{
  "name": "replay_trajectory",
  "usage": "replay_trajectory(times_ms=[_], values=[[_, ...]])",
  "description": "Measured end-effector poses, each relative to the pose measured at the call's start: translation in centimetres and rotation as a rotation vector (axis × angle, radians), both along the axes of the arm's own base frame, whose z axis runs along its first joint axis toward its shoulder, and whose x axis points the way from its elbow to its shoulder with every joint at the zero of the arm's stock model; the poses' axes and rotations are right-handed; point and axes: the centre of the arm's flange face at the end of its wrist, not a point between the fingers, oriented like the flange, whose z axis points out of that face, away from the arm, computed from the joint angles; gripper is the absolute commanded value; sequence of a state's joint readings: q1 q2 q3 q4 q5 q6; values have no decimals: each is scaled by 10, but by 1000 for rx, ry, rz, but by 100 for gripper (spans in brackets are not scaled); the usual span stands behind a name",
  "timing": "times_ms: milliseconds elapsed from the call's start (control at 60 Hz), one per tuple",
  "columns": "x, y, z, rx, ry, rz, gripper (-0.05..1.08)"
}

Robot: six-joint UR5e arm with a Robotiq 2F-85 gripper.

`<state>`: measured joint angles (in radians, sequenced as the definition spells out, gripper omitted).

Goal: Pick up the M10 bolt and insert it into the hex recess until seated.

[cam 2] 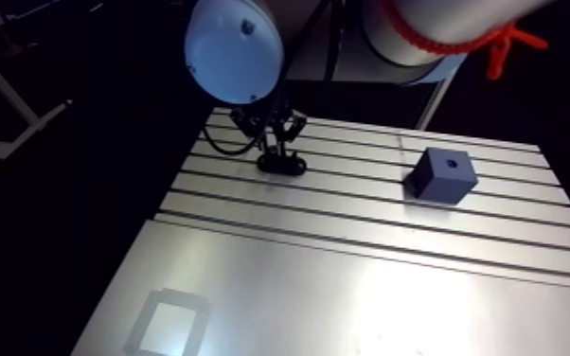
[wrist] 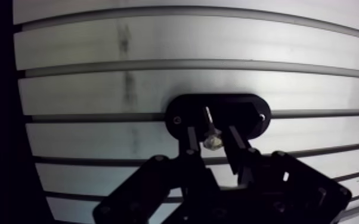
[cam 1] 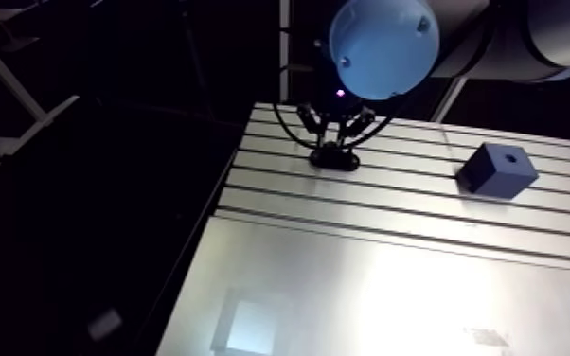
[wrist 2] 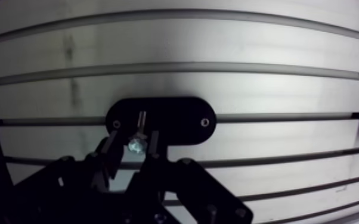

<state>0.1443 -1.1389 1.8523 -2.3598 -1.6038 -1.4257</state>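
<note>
Arm view: gripper point(cam 1: 334, 149) is hanging low over a black holder point(cam 1: 334, 159) on the slotted table point(cam 1: 393, 222). The blue block point(cam 1: 497, 170) with the recess point(cam 1: 510, 161) in its top face is sitting well apart, off to the side. Risk: anything gripped crooked here is going to arrive crooked at that small hole and jam on its rim instead of seating.

Wrist view: the bolt point(wrist: 211, 140) is resting on the holder, shiny end toward the gripper, directly between the two fingers point(wrist: 192, 143). Risk: the fingers are lining up near the end of the bolt rather than its middle, so closing there is likely to pivot it or flick it off the holder into a table slot. The fingertips are also sitting close to the holder, so a lift could be dragging it along.

Pincer: it is standing narrowly open and straddling the bolt. A thin dark gap seems to be showing on each side, though the glare makes this uncertain. It is not yet clamping or carrying anything
</note>
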Motion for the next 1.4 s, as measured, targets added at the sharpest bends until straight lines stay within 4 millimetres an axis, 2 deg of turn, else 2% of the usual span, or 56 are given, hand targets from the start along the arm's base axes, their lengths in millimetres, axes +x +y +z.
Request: replay_trajectory(times_ms=[750,1100,1400], values=[[0,0,0,0,0,0,69],[0,0,-1,0,-2,0,78],[-1,0,7,-4,10,0,80]])
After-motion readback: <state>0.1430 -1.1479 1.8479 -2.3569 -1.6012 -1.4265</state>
